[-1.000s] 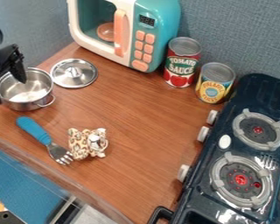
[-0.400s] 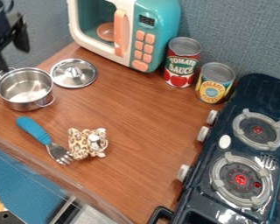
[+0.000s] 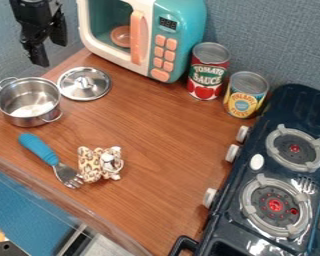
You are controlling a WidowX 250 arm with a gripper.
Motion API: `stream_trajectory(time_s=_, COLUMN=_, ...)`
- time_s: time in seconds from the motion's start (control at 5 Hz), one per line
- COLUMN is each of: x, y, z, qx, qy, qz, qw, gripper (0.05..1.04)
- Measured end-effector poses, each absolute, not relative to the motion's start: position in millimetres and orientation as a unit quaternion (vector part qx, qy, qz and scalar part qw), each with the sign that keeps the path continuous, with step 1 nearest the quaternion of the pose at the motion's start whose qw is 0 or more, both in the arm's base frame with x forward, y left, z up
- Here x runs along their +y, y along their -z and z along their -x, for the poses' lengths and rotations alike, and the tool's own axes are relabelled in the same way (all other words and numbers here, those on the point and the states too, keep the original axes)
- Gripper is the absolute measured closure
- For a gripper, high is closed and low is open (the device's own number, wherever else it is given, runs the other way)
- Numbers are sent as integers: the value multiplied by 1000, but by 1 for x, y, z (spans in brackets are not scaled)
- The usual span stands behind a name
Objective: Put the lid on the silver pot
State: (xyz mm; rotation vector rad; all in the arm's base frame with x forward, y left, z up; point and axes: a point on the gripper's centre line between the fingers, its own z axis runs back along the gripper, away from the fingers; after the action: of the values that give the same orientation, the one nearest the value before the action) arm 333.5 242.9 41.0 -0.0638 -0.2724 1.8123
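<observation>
Found lid (image 3: 84, 89) off silver pot (image 3: 29, 116), gripper (image 3: 50, 52) spread and apart from both.

Located lid lying flat on wooden counter (image 3: 152, 145), knob (image 3: 84, 81) up, just beside pot, on its right in view. Could not tell whether touching. Saw pot upright at view's left, uncovered, with loop handles at upper left and lower right.

Spotted gripper at upper left, hanging down in front of blue-grey wall (image 3: 276, 32), beyond pot and left of toy microwave (image 3: 179, 35). Read fingers as spread, with a visible gap between and nothing pinched.

Found fork (image 3: 37, 146) nearer the counter's front edge, blue handle toward pot, tines just beside leopard-print plush toy (image 3: 90, 165). Saw microwave standing at the back, teal and cream, with pink handle (image 3: 136, 37) and pinkish bowl (image 3: 121, 37) inside.

Noted two cans upright right of microwave: red-labelled can (image 3: 207, 75), then yellow-labelled can (image 3: 244, 97), closer to stove. Saw dark toy stove (image 3: 293, 102) along right side, with two round burners, one farther back (image 3: 295, 148) and one nearer (image 3: 275, 205). Counted three pale knobs on its left side, plus white oval piece (image 3: 257, 162) on top, left of burners. Saw blue surface (image 3: 22, 200) below counter at lower left.
</observation>
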Motion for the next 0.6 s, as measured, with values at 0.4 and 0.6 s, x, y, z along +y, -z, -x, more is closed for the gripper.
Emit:
stream_trajectory(time_s=0.4, x=244, y=-27, z=-356, qx=-116, qy=-787, qz=39, qw=605, gripper=83)
stream_trajectory(time_s=0.6, x=235, y=-9, z=-361, qx=-107, qy=-777, qz=26, qw=620, gripper=83)
